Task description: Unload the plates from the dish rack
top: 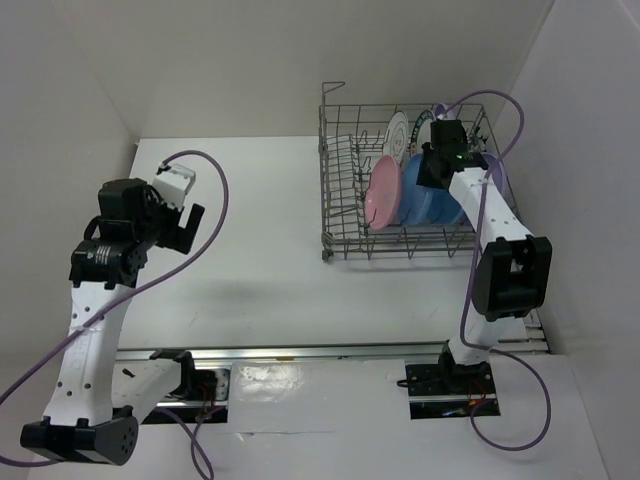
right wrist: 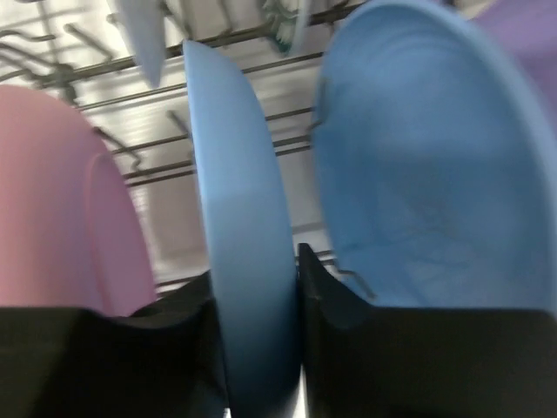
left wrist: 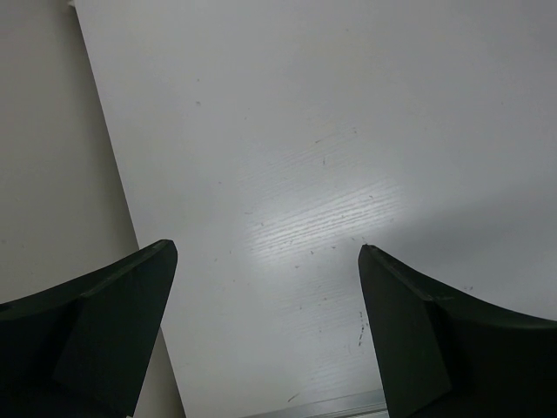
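Inside the wire dish rack (top: 400, 245), the right gripper (right wrist: 255, 266) pinches the rim of a blue plate (right wrist: 239, 174) standing on edge between a pink plate (right wrist: 61, 192) and a second blue plate (right wrist: 426, 174). The plate is likely rigid, smooth, slippery and breakable, and the rim looks like the only reachable hold. The left gripper (left wrist: 265, 261) hangs wide open above the table (left wrist: 305, 131).

A white table (top: 270, 200) is enclosed by plain white walls (top: 300, 60) behind and beside it; glare is seen on it.
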Controlling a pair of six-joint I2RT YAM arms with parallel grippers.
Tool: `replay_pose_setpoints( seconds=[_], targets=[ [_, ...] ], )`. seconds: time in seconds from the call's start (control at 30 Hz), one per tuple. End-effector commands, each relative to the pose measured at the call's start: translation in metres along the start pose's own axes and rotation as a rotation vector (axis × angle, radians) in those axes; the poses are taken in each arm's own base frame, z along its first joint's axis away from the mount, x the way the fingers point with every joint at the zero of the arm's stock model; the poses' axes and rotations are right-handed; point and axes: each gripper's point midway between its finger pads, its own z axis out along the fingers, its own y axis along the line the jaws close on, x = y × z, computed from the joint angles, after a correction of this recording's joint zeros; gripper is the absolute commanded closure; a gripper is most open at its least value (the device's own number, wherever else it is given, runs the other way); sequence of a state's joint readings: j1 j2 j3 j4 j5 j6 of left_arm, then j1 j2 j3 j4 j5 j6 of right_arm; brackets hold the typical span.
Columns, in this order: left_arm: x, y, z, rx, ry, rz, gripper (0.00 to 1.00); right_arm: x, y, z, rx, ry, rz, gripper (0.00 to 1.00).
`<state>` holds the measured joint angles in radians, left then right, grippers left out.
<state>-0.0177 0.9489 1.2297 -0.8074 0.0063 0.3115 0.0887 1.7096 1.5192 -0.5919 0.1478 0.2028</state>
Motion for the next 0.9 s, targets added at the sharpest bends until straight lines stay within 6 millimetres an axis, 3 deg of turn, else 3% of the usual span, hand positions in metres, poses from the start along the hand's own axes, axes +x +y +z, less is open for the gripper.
replay_pose_setpoints(
  seconds=[0.0, 0.1, 0.13, 0.27, 0.6, 0.73, 0.8, 0.83, 0.87],
  targets=[
    [-0.007, -0.001, -0.008, -0.005, -0.050, -0.001, 0.00, -0.017, 0.008, -0.018, 0.048, -0.090, 0.017, 0.71],
    [-0.006, -0.001, -0.014, -0.008, -0.057, 0.000, 0.00, -0.024, 0.003, -0.029, 0.103, -0.133, 0.013, 0.88],
    [-0.003, -0.003, -0.012, -0.005, -0.048, -0.001, 0.00, -0.024, 0.005, -0.035, 0.113, -0.139, -0.004, 0.98],
    [-0.004, -0.005, -0.017, 0.008, -0.065, 0.009, 0.00, -0.038, -0.001, -0.063, 0.187, -0.201, -0.009, 1.00],
    [-0.010, -0.010, -0.022, 0.027, -0.092, 0.007, 0.00, -0.111, -0.017, -0.161, 0.326, -0.502, 0.004, 1.00],
    [-0.020, -0.009, -0.021, 0.023, -0.132, -0.016, 0.00, -0.131, -0.001, -0.212, 0.323, -0.637, 0.003, 1.00],
    [-0.033, -0.009, -0.023, 0.036, -0.172, -0.043, 0.00, -0.140, 0.028, -0.251, 0.210, -0.730, 0.040, 1.00],
    [-0.046, -0.008, -0.028, 0.039, -0.207, -0.052, 0.00, -0.142, 0.053, -0.275, 0.084, -0.782, 0.063, 1.00],
    [-0.052, -0.010, -0.029, 0.056, -0.221, -0.064, 0.00, -0.139, 0.070, -0.283, 0.000, -0.794, 0.059, 1.00]
  ],
)
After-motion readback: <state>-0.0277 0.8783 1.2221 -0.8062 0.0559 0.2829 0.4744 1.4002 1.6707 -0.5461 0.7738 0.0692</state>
